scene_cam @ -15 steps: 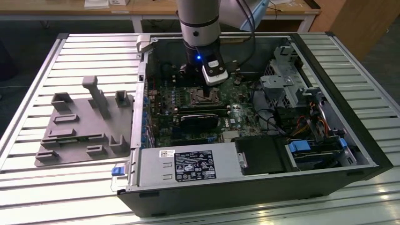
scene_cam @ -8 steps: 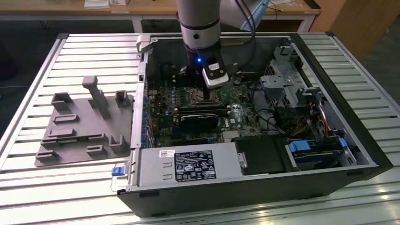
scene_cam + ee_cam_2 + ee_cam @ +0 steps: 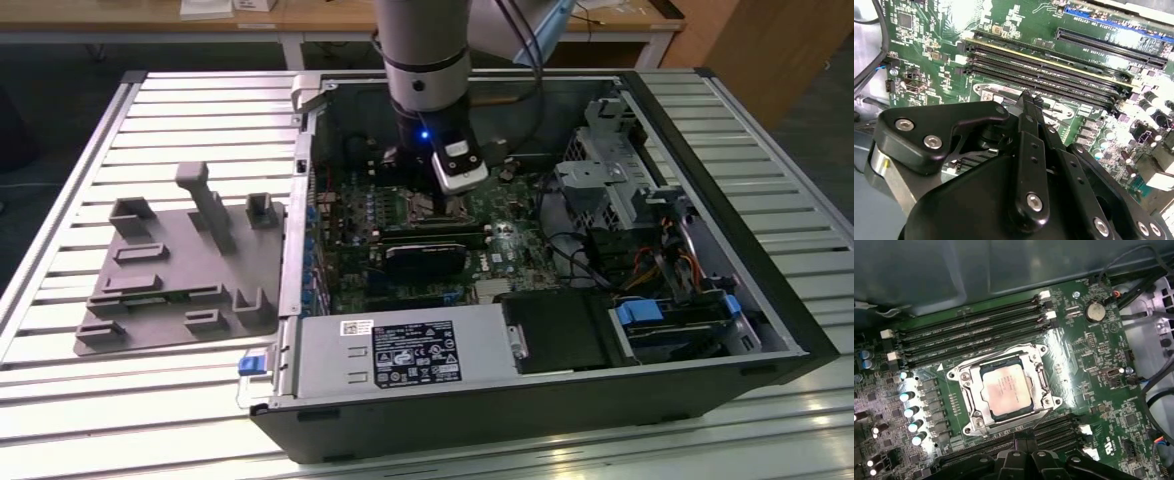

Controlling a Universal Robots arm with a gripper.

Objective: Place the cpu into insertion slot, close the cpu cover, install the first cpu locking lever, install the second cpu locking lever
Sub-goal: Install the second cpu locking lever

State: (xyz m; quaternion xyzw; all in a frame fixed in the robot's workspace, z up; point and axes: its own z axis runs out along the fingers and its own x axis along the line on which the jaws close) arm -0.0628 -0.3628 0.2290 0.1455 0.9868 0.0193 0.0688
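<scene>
Levers, judging by the layout, being the step in hand.

In the exterior view: reaching down into the open computer case (image 3: 787, 330) lying on the slatted bench (image 3: 80, 400), with the claw (image 3: 450, 188) hanging just above the insertion slot (image 3: 434, 207) in the middle of the green board. Lying well apart on the exterior view's left, a grey moulded fixture (image 3: 174, 290). Worth keeping the descent straight here, since the case walls and cables are crowding close on the exterior view's right.

In the second wrist view: showing the claw (image 3: 1026, 97) narrowed, tips drawn together with nothing between them, poised near the long black memory slots (image 3: 1054, 75). Probably suiting a push on a thin wire lever better than a grasp. Needing care not to be scraping those slots or the small parts beside them.

In the first wrist view: sitting flat in the insertion slot, the cpu (image 3: 1006, 390), with the cpu cover (image 3: 968, 390) lying down around it, silvery frame against the chip's edges. Not telling whether either lever is latched. Pressing steadily, and guiding the wire sideways under its hook rather than forcing it, likely being the safest way, while watching for the cover lifting or the chip shifting.
</scene>
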